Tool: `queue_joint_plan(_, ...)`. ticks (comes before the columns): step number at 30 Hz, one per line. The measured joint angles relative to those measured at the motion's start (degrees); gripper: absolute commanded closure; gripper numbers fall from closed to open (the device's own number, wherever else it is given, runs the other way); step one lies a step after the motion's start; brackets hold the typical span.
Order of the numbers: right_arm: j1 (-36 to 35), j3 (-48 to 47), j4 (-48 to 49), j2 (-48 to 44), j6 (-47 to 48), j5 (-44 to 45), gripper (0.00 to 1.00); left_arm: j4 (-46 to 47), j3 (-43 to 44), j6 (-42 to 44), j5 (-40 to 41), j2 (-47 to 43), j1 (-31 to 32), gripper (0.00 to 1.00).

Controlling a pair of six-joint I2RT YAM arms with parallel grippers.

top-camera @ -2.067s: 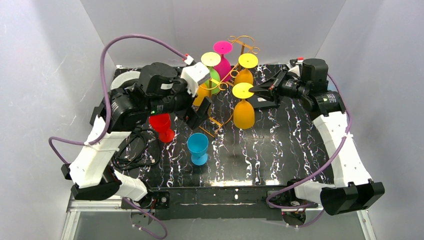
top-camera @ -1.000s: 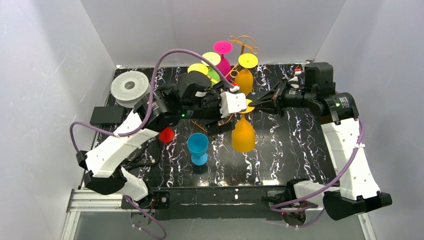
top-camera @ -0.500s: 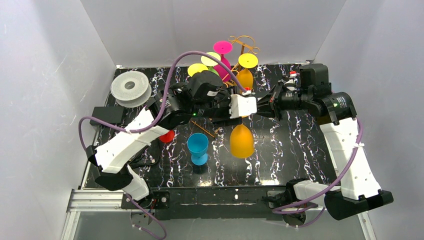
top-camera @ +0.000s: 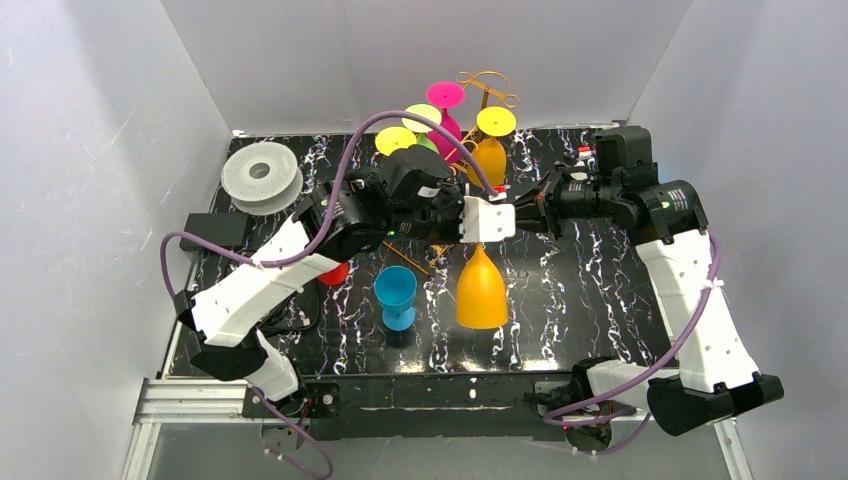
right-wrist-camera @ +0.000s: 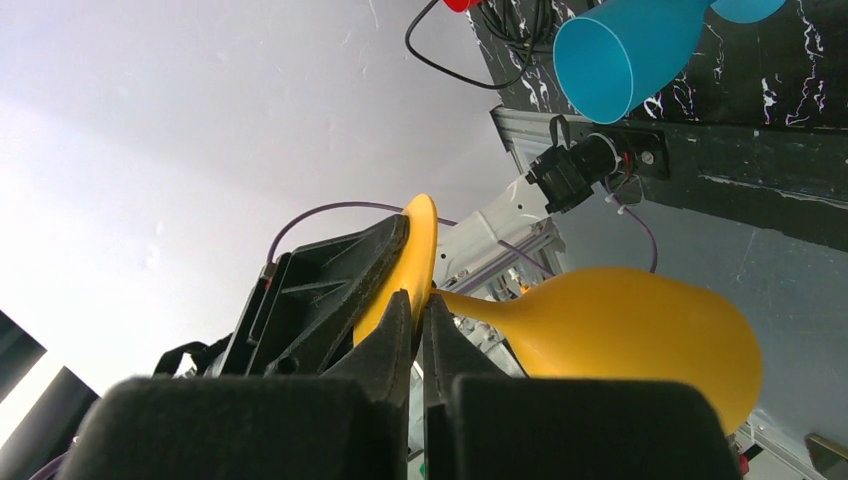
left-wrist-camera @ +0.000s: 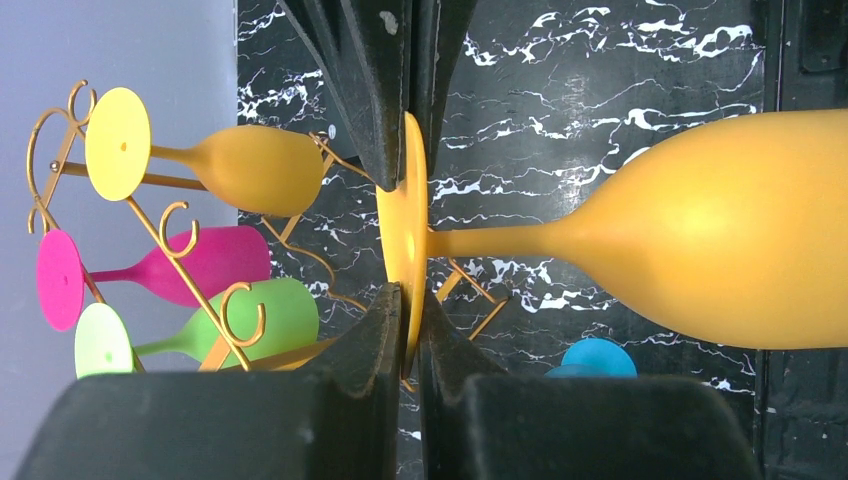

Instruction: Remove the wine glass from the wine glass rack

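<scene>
Left wrist view: left pincer (left-wrist-camera: pixel 410 300) and right pincer (right-wrist-camera: pixel 418 305) both clamp the orange plastic wine glass (left-wrist-camera: pixel 720 230) by its foot; bowl below, golden wire rack (left-wrist-camera: pixel 185 292) beyond. Loosen one before moving.

A table (top-camera: pixel 600 300) with a glossy black top veined in white, like marble, fills the middle of the top view. Three plain white panels close it in: a back wall (top-camera: pixel 400 50) along the far edge, a left wall (top-camera: pixel 90 200) and a right wall (top-camera: pixel 770 150) rising from the side edges and meeting the back one at the far corners. The light is soft and even, with faint bluish shading on the panels and small glints on the tabletop. Along the near edge runs a black strip (top-camera: pixel 440 395), and at the near left corner an aluminium rail (top-camera: pixel 180 405) shows. Below it lies a flat grey surface (top-camera: pixel 450 455).
</scene>
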State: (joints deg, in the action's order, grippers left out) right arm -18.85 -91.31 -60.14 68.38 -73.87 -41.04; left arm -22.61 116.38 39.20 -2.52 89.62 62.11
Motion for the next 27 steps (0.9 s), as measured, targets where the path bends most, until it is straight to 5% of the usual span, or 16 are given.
queue_joint_plan(2,0.0,0.3,0.1,0.0,-0.3,-0.3,0.92,-0.1,0.0,0.0,0.2,0.0,0.1,1.00)
queue_joint_plan(8,0.0,1.0,1.4,0.0,0.4,-1.3,0.53,-0.7,0.0,-1.6,0.4,-0.1,0.3,1.00)
queue_joint_plan(14,-0.5,1.1,3.2,-0.4,2.8,-2.9,0.28,0.1,0.0,-4.6,1.6,-0.1,0.3,1.00)
queue_joint_plan(27,-0.6,0.0,4.5,-2.0,7.3,-1.1,0.21,0.1,-0.4,-12.6,5.5,-2.4,0.3,1.00)
